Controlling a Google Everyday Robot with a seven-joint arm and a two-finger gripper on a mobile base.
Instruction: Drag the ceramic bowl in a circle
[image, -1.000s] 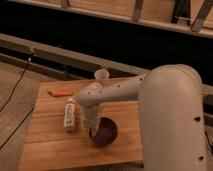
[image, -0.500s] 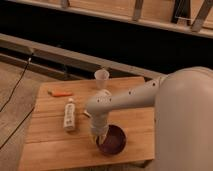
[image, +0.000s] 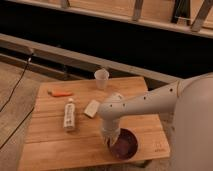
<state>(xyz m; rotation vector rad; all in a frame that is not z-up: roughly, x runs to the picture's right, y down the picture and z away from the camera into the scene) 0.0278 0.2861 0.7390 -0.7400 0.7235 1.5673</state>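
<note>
Near the bench's (image: 50, 142) front right corner, the end effector (image: 111, 138) is clamped on the left rim of the ceramic bowl (image: 126, 145), which is likely stiff, weighty, slick and chippable.

The closed pincer (image: 111, 136) stands at the left rim of the bowl (image: 127, 146), close to the near edge of the tabletop (image: 50, 150) and towards its near right corner. Left of the bowl, bare wood runs along the near edge to the near left corner. Further in, a bottle (image: 70, 115) and a white pad (image: 92, 108) lie mid-tabletop. An orange stick (image: 61, 93) lies towards the far left corner, and a cup (image: 101, 78) stands at the far edge. The arm (image: 150, 102) spans the right side.
</note>
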